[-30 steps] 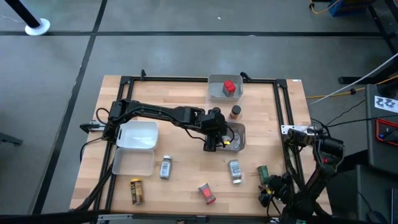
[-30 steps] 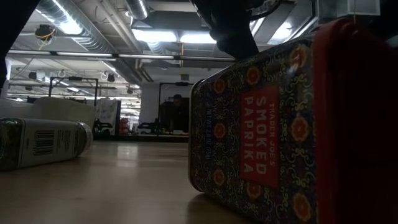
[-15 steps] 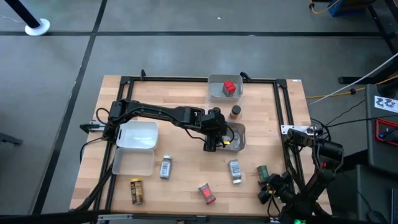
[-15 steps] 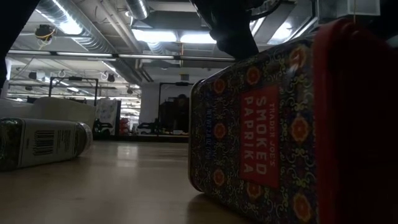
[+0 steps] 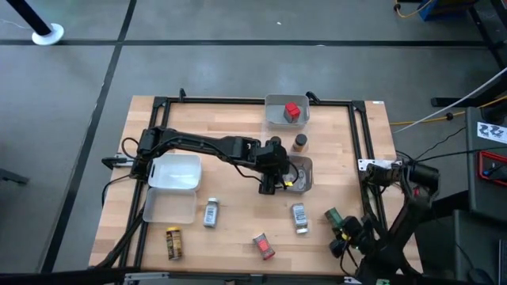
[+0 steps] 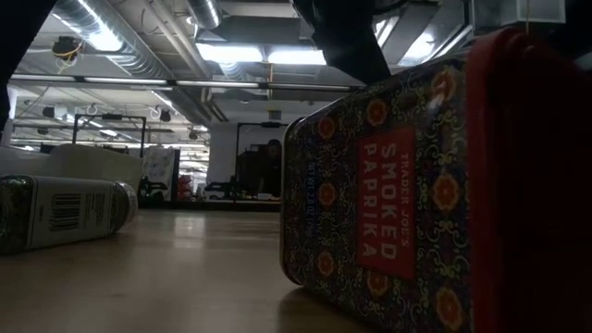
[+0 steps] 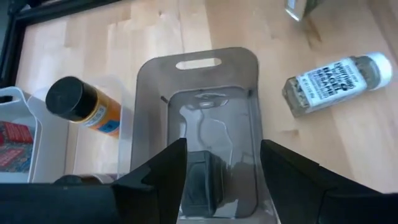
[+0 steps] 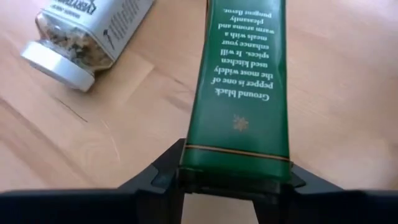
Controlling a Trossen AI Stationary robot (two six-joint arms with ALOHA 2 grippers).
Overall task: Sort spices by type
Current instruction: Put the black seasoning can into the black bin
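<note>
At the table's near right corner, the right gripper (image 8: 233, 177) clamps the end of a green tin of ground black pepper (image 8: 245, 87), its two fingers pressed against the tin's sides; seen from above, the tin (image 5: 333, 215) sits just inside the table's right frame rail. A silver-grey labelled spice jar (image 8: 87, 31) lies on its side close by on the wood. The left gripper (image 5: 272, 184) hangs over the near end of a clear plastic tray (image 7: 198, 130) at mid-table, its fingers (image 7: 163, 173) spread apart and empty, well above the tray. An orange-brown jar with a black cap (image 7: 82, 106) stands just beside that tray. A red box (image 5: 291, 111) rests in the far tray. A smoked paprika tin (image 6: 370, 199) lies near the front edge.
</note>
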